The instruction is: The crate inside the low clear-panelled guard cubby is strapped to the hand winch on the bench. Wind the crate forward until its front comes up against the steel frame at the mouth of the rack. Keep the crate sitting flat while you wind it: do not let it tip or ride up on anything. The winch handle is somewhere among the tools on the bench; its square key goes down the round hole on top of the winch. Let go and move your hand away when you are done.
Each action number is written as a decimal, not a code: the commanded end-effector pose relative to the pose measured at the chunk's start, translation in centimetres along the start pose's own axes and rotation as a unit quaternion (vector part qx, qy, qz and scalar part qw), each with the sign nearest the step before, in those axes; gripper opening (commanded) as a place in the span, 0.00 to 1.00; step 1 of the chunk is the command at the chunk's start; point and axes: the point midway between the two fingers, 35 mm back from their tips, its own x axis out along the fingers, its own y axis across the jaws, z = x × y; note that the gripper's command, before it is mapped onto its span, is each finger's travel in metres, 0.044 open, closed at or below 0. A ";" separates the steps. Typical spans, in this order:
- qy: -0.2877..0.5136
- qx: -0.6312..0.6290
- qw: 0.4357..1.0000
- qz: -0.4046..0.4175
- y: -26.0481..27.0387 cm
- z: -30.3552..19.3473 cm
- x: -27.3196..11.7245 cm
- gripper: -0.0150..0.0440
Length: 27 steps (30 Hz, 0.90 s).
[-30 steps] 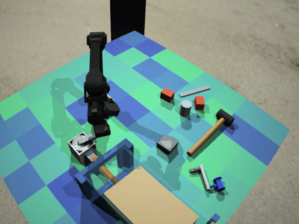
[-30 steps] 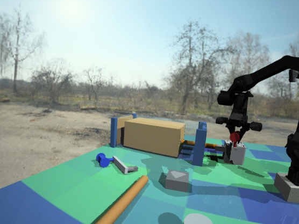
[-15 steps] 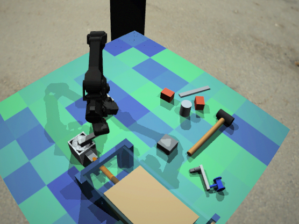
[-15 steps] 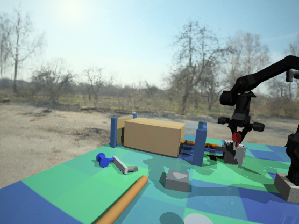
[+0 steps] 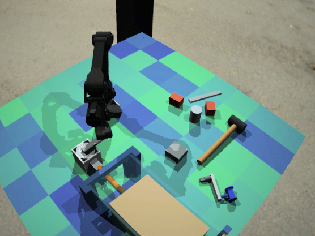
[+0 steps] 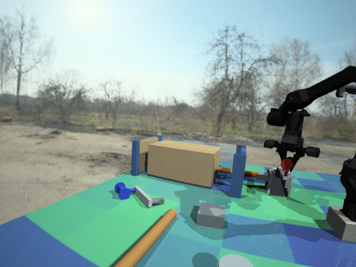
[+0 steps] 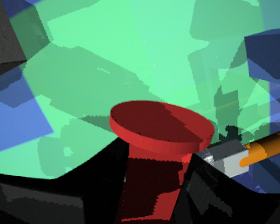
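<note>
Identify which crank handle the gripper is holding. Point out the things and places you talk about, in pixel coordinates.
The red-knobbed crank (image 6: 287,164) (image 7: 160,122), seated on the winch (image 6: 278,184); the blue-knobbed one (image 5: 216,188) (image 6: 143,196) lies loose.
</note>
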 end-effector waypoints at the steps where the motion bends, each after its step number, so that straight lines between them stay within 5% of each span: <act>1: 0.008 0.004 1.000 0.011 1.1 -0.8 0.3 0.25; 27: 0.009 0.004 1.000 0.012 3.5 -3.3 0.2 0.25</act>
